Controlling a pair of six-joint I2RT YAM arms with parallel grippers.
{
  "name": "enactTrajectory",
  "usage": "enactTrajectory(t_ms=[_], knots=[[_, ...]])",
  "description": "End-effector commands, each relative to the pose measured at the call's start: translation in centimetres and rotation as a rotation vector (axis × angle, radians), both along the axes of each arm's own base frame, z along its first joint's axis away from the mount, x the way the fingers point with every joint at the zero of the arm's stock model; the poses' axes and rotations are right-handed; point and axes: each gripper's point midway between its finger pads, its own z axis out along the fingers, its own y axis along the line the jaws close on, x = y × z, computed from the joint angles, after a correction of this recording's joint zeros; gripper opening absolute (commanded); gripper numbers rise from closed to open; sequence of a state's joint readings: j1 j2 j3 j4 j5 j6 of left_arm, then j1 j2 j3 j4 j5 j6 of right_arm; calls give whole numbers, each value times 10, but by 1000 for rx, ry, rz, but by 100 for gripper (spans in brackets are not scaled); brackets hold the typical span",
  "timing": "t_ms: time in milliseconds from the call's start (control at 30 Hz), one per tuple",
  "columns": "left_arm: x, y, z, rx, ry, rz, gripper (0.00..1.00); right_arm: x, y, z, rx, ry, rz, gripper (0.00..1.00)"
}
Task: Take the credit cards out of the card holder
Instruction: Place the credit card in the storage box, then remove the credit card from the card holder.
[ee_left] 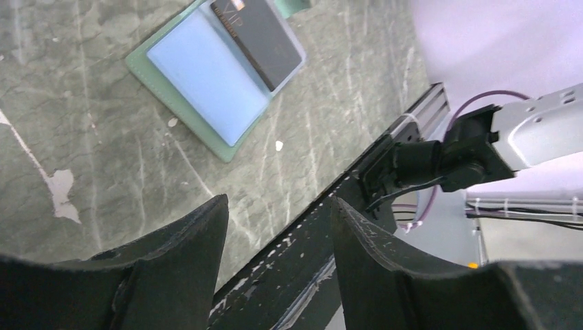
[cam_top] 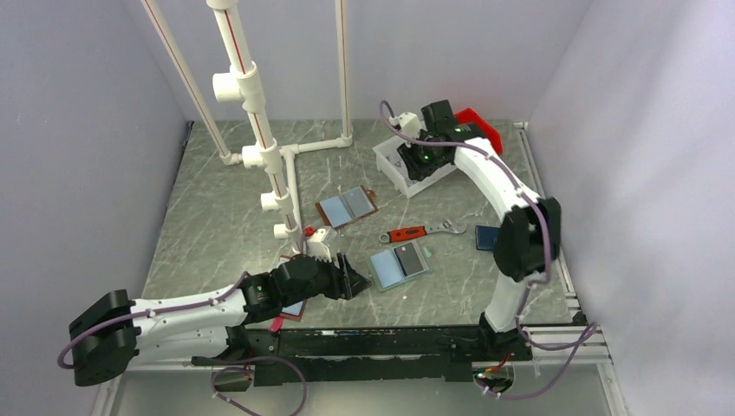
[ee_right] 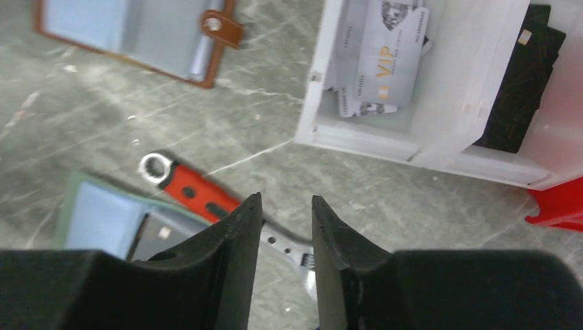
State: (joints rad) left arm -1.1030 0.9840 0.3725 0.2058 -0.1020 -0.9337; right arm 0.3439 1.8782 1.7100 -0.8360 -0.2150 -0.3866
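One dark card [ee_left: 258,38] lies in the card holder [cam_top: 400,264] on the desk [cam_top: 217,217] — left fingers [ee_left: 185,254] gape empty at its 9 o'clock, right fingers [ee_right: 230,247], barely parted and empty, hang over the tray [ee_right: 361,141] at 1 o'clock — so the next move likely calls for pinching that card out.

grey marbled table [cam_top: 217,225]; on it the card holder [cam_top: 399,267], a brown-edged folder [cam_top: 347,206], a wrench [cam_top: 420,232]. a white tray [cam_top: 390,173] sits behind.
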Motion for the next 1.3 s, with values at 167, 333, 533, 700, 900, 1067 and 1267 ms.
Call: enactTrajectory(t_ms=[167,333,533,700,900,1067,1267], knots=[[-2,-11,45,-152,-48,-11,61,-86,10,58,260,-118,204,41],[0,-17,53,-172,-56,-13,62,-128,0,75,429,-191,292,49],[-3,-22,62,-315,-43,-11,72,-149,-14,83,520,-280,312,57],[0,-17,55,-333,7,40,98,-156,-18,78,553,-282,322,58],[1,-15,47,-346,53,67,99,-164,-19,75,586,-294,339,62],[1,-14,37,-379,93,89,99,-168,-21,64,582,-287,344,63],[-1,-20,34,-383,92,61,99,-169,-27,49,607,-251,326,64]])
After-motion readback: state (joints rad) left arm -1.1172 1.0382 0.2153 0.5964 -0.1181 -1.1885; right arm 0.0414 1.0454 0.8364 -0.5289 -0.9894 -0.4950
